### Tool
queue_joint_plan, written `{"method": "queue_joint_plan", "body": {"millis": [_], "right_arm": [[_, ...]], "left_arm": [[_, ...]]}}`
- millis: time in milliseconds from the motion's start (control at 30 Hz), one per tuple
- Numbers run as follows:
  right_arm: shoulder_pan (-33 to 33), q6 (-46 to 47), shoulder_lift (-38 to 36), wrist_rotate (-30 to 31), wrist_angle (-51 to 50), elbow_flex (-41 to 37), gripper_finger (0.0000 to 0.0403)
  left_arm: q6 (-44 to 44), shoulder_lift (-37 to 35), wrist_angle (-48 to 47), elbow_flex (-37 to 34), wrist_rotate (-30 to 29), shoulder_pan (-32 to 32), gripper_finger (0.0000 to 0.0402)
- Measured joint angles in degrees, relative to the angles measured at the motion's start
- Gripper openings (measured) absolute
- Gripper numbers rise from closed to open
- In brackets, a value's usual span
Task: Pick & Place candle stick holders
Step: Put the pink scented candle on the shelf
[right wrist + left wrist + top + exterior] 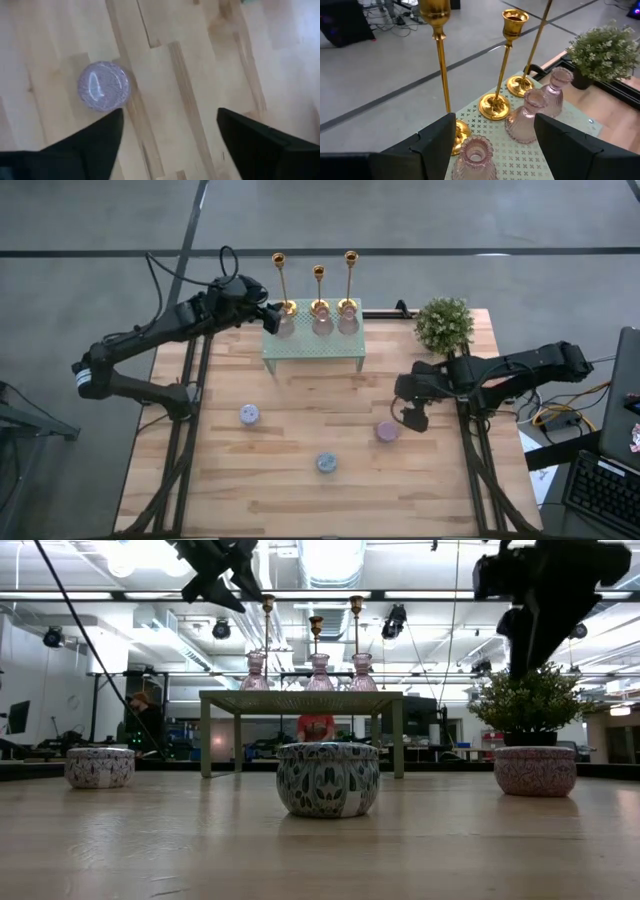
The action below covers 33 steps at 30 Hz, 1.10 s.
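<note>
High view: three candle stick holders (318, 285) stood in a row on the green stand (313, 350) at the bench's far edge, behind pink glass holders (322, 323). Left gripper (268, 315) hovered at the stand's left end, likely lining up a pick.

Left wrist view: jaws spread, empty.

Right wrist view: right gripper (169, 131) jaws spread above a small tin (103, 85), holding nothing.

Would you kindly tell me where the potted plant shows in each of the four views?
High view: potted plant at the table's far right corner, right of the green stand.
Low view: right of centre, behind the pink tin.
Left wrist view: upper right, beyond the pink glass holders.
Right wrist view: not in it.
Shared landmark: the green stand.
</note>
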Motion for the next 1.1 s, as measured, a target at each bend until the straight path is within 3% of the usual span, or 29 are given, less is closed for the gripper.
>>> {"method": "queue_joint_plan", "body": {"millis": [133, 267, 633, 1100], "right_arm": [[0.03, -2.25, 4.22, -1.50, 0.70, 0.00, 0.0368], [1.06, -4.95, 8.83, -7.30, 2.26, -0.02, 0.0389], [5.26, -4.69, 18.05, -11.90, 10.09, -0.04, 0.0392], [5.72, -3.21, 24.34, -11.82, 14.02, 0.00, 0.0392]], "left_arm": [[0.28, -0.12, -1.25, 0.00, 0.54, 0.00, 0.0273], [0.74, -0.12, -2.18, 0.00, 1.31, -0.02, 0.0273], [1.93, -0.55, -2.41, 0.00, 4.29, -0.04, 0.0273], [3.86, -2.65, -4.28, 0.02, 5.36, 0.00, 0.0273]]}}
